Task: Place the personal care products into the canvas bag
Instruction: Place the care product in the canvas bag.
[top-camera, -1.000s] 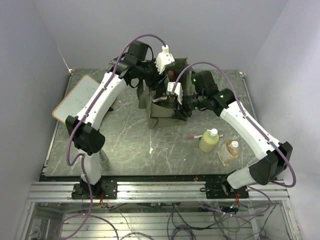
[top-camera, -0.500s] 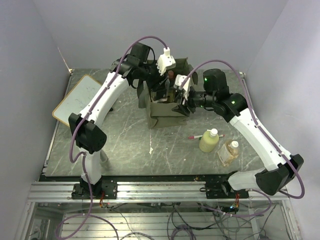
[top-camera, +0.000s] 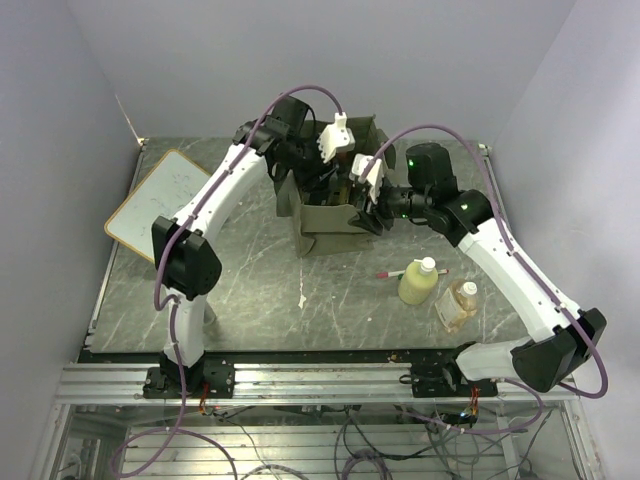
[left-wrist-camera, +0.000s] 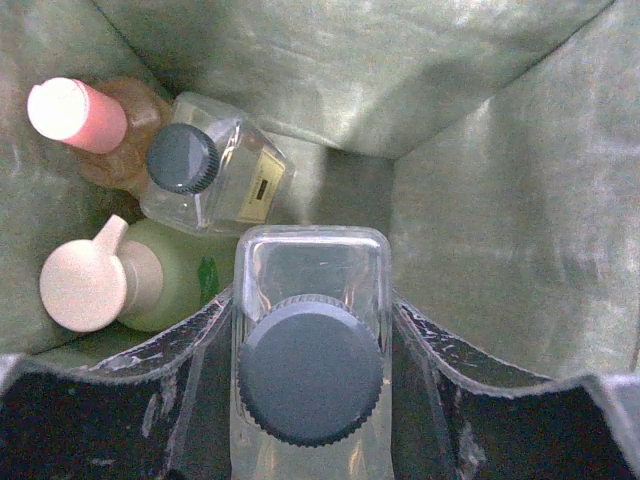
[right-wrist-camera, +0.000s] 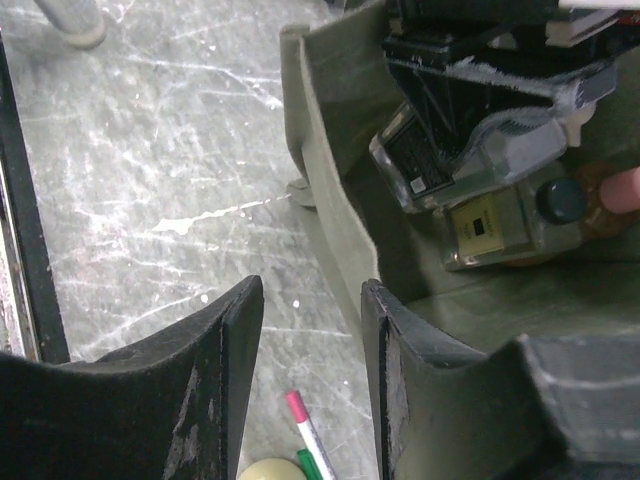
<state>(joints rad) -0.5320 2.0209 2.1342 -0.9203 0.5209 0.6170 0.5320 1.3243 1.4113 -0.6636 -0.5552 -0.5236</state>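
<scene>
Table (top-camera: 250, 290): grey marbled top that carries everything else.
Bag (top-camera: 325, 228): olive fabric, standing open-mouthed at the middle of the table toward the far side, with one gripper at each side of it.
Whiteboard (top-camera: 160, 198): wood-framed, lying flat at the far left, well apart from the bag.
Left gripper (left-wrist-camera: 312, 335): reaches down into the bag's mouth, jaws clamped on the clear bottle with one finger on each flat side.
Right gripper (right-wrist-camera: 312, 395): at the bag's right side, jaws partly apart and gripping nothing; the bag's wall runs between them, close to one finger.
Yellow bottle (top-camera: 418, 283): white cap, on the table right of the bag, outside it.
Amber bottle (top-camera: 456, 306): square, just beside the yellow bottle on its near right, also outside the bag.
Clear bottle (left-wrist-camera: 310, 270): square with a dark screw cap, upright inside the bag; I cannot tell whether it rests on the bottom.
Green bottle (left-wrist-camera: 165, 290): white cap, inside the bag, just beside the clear bottle.
Second clear bottle (left-wrist-camera: 225, 180): dark cap and yellow label, inside the bag, touching the green bottle.
Orange bottle (left-wrist-camera: 78, 115): pink cap, in the bag's corner behind the second clear bottle.
Pen (top-camera: 392, 273): on the table, just left of the yellow bottle.
</scene>
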